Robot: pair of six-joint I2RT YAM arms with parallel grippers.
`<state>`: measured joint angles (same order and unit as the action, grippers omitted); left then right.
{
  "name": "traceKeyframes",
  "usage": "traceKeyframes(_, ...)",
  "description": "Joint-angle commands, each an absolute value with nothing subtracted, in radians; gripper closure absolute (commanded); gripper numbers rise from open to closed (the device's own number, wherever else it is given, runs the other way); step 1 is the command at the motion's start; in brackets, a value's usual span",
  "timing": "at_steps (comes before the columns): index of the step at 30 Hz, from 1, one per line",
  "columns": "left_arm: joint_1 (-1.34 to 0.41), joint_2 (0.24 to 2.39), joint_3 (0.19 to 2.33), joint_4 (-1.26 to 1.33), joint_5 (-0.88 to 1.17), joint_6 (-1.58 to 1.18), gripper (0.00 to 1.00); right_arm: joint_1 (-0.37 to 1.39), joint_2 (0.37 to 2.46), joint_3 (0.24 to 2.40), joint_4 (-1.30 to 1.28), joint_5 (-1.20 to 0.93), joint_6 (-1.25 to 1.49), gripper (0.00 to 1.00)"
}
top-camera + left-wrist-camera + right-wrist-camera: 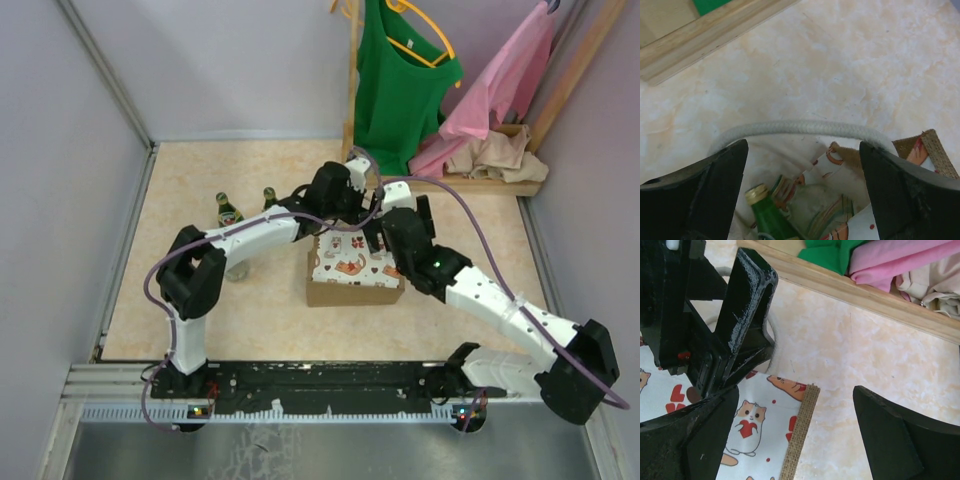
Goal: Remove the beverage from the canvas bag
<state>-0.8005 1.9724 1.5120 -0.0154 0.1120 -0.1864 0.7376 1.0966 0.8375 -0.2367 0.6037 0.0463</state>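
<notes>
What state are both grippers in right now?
Left gripper: open, holding nothing.
Right gripper: open, holding nothing.

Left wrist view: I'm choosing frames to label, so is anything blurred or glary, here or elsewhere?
Left wrist: gold-capped green glass bottle looks soft, close to the lens. Right wrist: burlap edge of the white printed canvas bag is crisp. Top external: even light, faint shadows.
</notes>
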Motion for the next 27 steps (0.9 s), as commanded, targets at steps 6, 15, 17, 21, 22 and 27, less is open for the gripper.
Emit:
traceKeyframes(6,-0.832,1.799,1.428,-0.031,-0.085,-0.171,0.0,0.766,1.163,0.924,-0.122,0.497,0.065,0.01)
traceKeyframes(15,-0.832,1.707,1.346,-0.058,-0.069,-0.195,0.01,0.76,1.207,0.995,-0.125,0.562,0.065,0.01)
traceKeyframes(17,-0.833,1.672,1.332,-0.056,-0.068,-0.2,0.01,0.736,1.218,1.018,-0.128,0.551,0.082,0.01)
traceKeyframes(21,-0.835,1.613,1.302,-0.072,-0.082,-0.202,0.01,0.622,1.262,1.091,-0.178,0.451,0.152,0.01)
traceKeyframes(22,-0.836,1.599,1.29,-0.079,-0.092,-0.206,0.01,0.597,1.274,1.107,-0.192,0.431,0.162,0.01)
traceKeyframes(27,-0.836,1.543,1.22,-0.109,-0.13,-0.236,0.01,0.539,1.32,1.164,-0.28,0.421,0.206,0.01)
